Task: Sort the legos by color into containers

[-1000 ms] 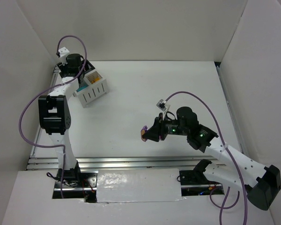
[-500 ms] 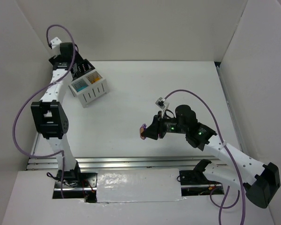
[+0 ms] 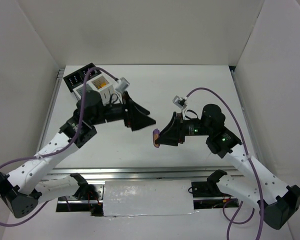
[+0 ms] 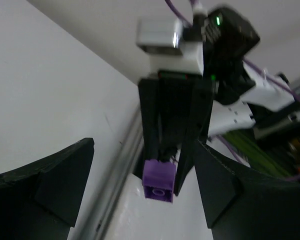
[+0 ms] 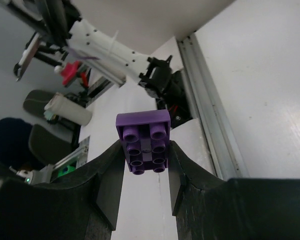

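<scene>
1. Right gripper (image 5: 145,165) is clamped on a purple lego brick (image 5: 143,141), held off the table near the centre of the top view.
2. Left gripper (image 3: 141,116), jaws spread apart and empty, faces it nearby.
3. Containers (image 3: 79,78) sit upper left.

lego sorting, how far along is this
Done: the containers hold some colour, orange-yellow showing in a white compartment, and no loose bricks show on the table. In hand: the right gripper is shut on a purple lego, facing the open left gripper. Left: getting that brick into a bin.
</scene>
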Action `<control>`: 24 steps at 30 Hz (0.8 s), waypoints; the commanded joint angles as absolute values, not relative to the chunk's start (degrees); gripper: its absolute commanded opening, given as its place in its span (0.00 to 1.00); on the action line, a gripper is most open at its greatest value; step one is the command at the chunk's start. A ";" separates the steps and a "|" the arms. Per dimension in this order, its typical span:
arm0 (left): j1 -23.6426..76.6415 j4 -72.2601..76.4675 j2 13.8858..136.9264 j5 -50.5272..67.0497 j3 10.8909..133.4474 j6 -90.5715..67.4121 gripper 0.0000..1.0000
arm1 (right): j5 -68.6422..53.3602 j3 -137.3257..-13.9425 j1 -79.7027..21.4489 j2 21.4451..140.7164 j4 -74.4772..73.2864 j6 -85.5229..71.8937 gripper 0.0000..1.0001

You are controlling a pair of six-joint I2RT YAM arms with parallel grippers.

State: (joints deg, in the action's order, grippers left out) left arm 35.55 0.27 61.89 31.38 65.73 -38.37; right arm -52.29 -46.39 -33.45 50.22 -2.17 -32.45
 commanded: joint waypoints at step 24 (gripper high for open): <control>49.75 5.80 62.22 34.10 63.01 -36.74 0.83 | -50.89 -48.16 -33.31 43.51 -3.69 -32.08 0.00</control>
